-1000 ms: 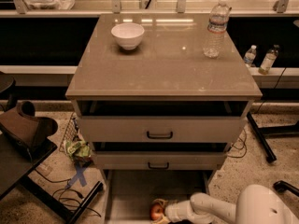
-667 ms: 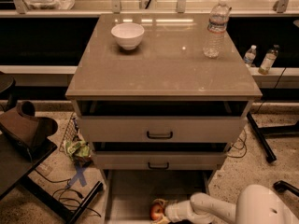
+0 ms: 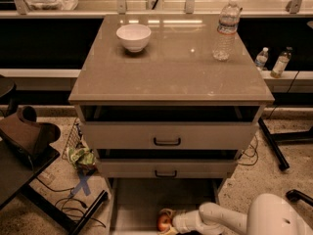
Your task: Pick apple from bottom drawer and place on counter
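Note:
The apple point(image 3: 163, 222), small and red-orange, lies on the floor of the open bottom drawer point(image 3: 132, 202) near the lower edge of the camera view. My gripper point(image 3: 168, 223) reaches in from the right on a white arm and sits right at the apple, its fingers around it. The counter point(image 3: 171, 67) is the broad glossy top of the cabinet above.
A white bowl point(image 3: 133, 36) and a clear water bottle point(image 3: 226, 29) stand on the counter. Two drawers with black handles point(image 3: 167, 141) sit slightly open above the bottom one. A dark table with a brown object point(image 3: 27, 133) is at the left. Cables lie on the floor.

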`<state>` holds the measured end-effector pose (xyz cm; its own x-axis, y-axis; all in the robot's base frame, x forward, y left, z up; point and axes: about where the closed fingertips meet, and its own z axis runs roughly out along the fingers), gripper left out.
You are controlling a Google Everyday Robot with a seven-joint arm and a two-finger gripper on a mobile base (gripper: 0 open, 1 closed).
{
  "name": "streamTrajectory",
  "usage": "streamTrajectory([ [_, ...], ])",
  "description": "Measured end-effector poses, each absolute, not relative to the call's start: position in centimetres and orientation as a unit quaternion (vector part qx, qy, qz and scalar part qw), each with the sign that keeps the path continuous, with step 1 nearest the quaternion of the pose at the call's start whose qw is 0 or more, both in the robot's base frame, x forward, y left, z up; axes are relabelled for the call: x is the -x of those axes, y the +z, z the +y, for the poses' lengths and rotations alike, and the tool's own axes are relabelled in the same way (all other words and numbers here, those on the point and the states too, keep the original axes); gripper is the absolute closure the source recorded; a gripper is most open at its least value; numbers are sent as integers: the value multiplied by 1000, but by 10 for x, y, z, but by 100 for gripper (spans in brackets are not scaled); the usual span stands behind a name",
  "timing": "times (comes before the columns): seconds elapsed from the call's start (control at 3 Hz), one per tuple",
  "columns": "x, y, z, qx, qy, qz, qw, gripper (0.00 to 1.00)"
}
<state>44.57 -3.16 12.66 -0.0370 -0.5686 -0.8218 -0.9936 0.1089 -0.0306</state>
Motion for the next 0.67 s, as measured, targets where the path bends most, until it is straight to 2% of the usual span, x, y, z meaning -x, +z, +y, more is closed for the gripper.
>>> streamTrajectory([
  [0.33,-445,130,-32,597,299,655,354,100],
  [0.67,-440,174,-36,604,290,654,352,100],
])
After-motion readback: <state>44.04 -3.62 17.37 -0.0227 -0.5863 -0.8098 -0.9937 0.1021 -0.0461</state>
